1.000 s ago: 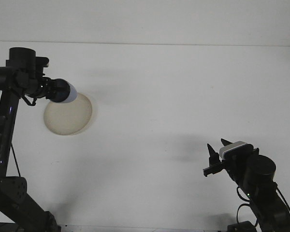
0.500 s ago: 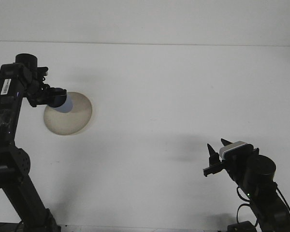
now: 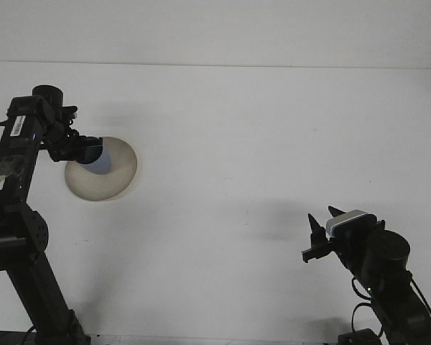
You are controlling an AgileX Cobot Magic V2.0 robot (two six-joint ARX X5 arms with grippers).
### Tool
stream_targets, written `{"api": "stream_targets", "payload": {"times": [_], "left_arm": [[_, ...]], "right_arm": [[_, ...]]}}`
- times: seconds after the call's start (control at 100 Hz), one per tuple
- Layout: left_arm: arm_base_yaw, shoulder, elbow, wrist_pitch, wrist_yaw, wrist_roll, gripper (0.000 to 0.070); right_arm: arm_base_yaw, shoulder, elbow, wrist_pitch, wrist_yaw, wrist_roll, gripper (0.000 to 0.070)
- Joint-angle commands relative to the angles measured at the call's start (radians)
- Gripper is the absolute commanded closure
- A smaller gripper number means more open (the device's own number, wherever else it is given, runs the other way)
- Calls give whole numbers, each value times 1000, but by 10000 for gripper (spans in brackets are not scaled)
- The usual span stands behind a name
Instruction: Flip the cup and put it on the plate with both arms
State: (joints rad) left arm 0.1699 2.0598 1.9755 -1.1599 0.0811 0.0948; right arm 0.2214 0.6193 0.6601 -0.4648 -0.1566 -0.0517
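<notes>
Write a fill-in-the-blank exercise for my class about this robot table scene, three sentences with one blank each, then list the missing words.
1. The pale blue cup is held by the robot's ____ hand.
2. The cup sits over a round, beige ____ on the white table.
3. The right hand holds ____ and stays far from the plate.

Missing words: left; plate; nothing

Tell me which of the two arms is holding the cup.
The left arm: its tool holds the cup over the plate. The right tool holds nothing, far from both.
</notes>
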Motion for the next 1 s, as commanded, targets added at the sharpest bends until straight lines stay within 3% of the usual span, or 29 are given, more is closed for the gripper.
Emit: {"api": "stream_targets", "payload": {"times": [0.0,0.07,0.11,0.19,0.25,0.53,0.83,0.99], "left_arm": [[3,24,23,-2,3,6,685],[3,24,23,-1,3,7,653],[3,24,23,2,6,6,565],[3,24,23,17,43,5,311],[6,20,23,33,74,4,245],[19,-110,81,32,80,5,244],[37,-433,98,70,81,-22,254],[37,-570,90,34,82,-46,446]], "right_arm": [[1,4,5,16,0,10,355],[1,4,5,16,0,10,355],[1,4,5,16,0,10,355],[1,4,5,16,0,10,355],[1,4,5,16,0,10,355],[1,4,5,16,0,10,355],[1,4,5,19,7,9,355],[0,3,4,71,34,10,355]]}}
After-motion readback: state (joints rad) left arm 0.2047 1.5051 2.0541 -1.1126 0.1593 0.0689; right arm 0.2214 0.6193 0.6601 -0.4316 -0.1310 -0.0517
